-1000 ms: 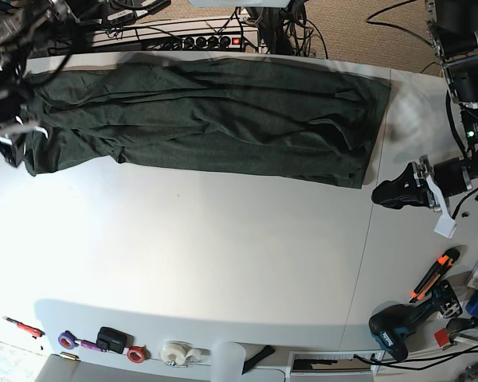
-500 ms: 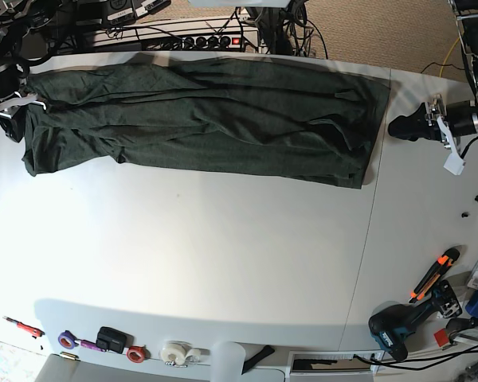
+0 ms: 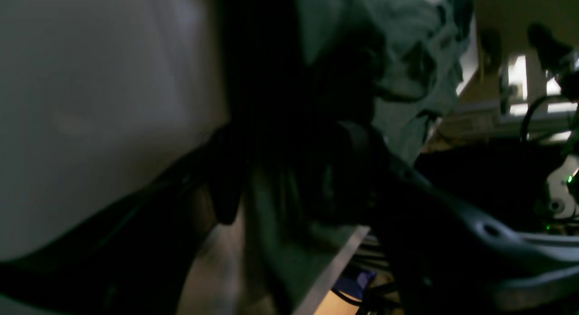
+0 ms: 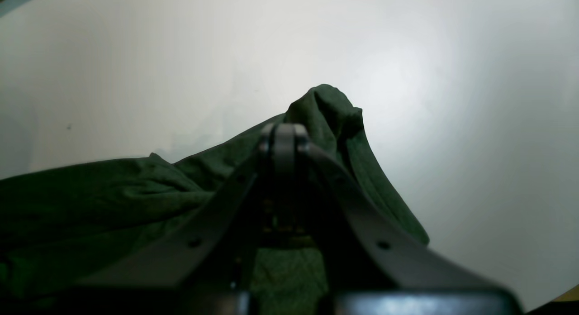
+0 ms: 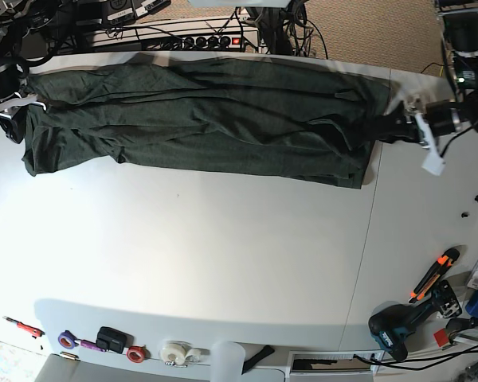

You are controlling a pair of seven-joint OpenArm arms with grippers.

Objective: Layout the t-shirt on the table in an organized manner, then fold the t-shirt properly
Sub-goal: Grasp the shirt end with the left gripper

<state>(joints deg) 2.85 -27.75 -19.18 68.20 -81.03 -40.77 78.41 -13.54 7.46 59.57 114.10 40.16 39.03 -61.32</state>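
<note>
The dark green t-shirt [image 5: 207,119] lies stretched as a long creased band across the far part of the white table [image 5: 223,263]. At its left end my right gripper [image 5: 17,97] is shut above the cloth. The right wrist view shows its closed tips [image 4: 284,138] hovering over the t-shirt [image 4: 325,107]. My left gripper [image 5: 376,127] reaches into the shirt's right edge. In the dark, blurred left wrist view its fingers [image 3: 452,224] stand partly apart with green cloth [image 3: 407,57] between and beyond them.
A power strip [image 5: 199,40] and cables run behind the table's far edge. Tape rolls [image 5: 175,352] and small tools line the front edge. An orange-handled cutter [image 5: 434,274] and a cordless drill [image 5: 398,326] lie at the front right. A thin seam [image 5: 373,239] crosses the tabletop.
My left gripper has swung from the bare table right of the shirt, back and then leftward onto the shirt's right edge. The right gripper moved slightly back, then held still.
</note>
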